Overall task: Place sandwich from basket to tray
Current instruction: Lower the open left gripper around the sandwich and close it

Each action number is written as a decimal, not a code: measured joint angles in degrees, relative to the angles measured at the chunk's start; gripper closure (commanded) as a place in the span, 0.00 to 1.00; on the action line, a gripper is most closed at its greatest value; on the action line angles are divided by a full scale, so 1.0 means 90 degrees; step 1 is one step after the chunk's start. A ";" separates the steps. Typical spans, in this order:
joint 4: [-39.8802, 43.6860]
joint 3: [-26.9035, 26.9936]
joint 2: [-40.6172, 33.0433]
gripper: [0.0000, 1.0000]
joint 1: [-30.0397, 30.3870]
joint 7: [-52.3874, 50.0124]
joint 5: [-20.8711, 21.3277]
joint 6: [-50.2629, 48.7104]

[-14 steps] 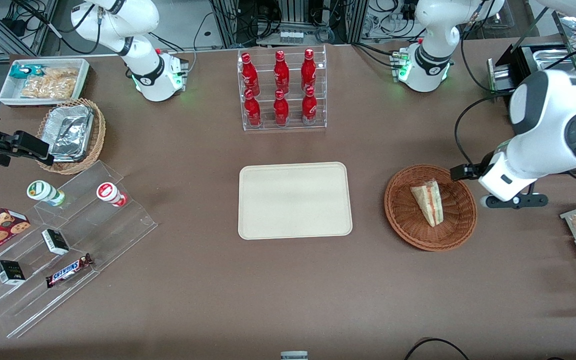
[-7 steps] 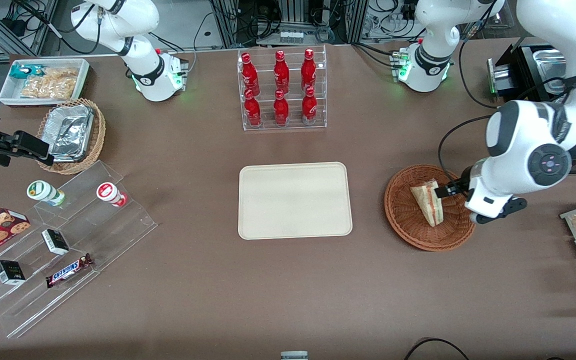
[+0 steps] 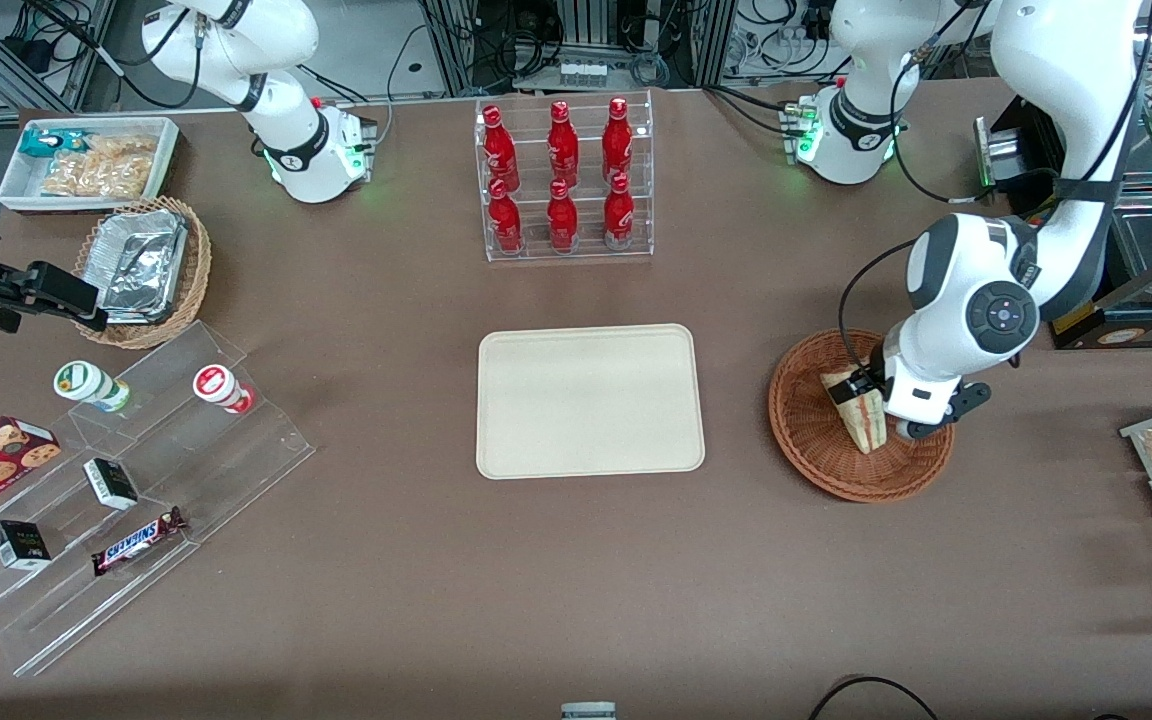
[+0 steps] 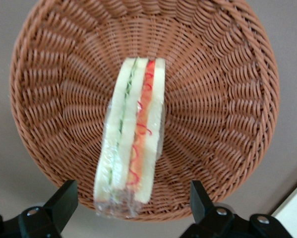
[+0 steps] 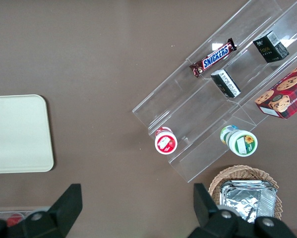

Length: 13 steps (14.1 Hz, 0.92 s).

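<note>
From my seat the thing that matters is how the sandwich (image 4: 132,139) lines up with the gripper (image 4: 133,208). In the wrist view the wedge lies in the basket (image 4: 222,99) on its side with the cut face up, the green and red filling bands running lengthwise, and its long axis points straight out from the gap between the two fingers (image 4: 64,198) — so the closing direction crosses the bread layers rather than running along them. The fingers stand wide apart, one to each side of the wrapped broad end, with clear air between each pad and the wrap; nothing is gripped yet. The front view agrees: the gripper (image 3: 861,392) hangs low over the sandwich (image 3: 864,415), which rests in the basket (image 3: 811,440) toward its middle, tapering toward the camera. I judge the hand is centred well enough that what remains is a straight descent and then a squeeze across the slices. The wedge looks soft and the film slippery, so I'd go down far enough to catch the bread, not just the wrap. The tray (image 3: 536,440) sits bare on the surface, well apart from the basket toward the parked arm's end — a sideways carry once the wedge is up.
</note>
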 measured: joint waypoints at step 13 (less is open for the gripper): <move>-0.0298 0.0042 0.0254 0.11 -0.0007 -0.0136 0.0553 0.0494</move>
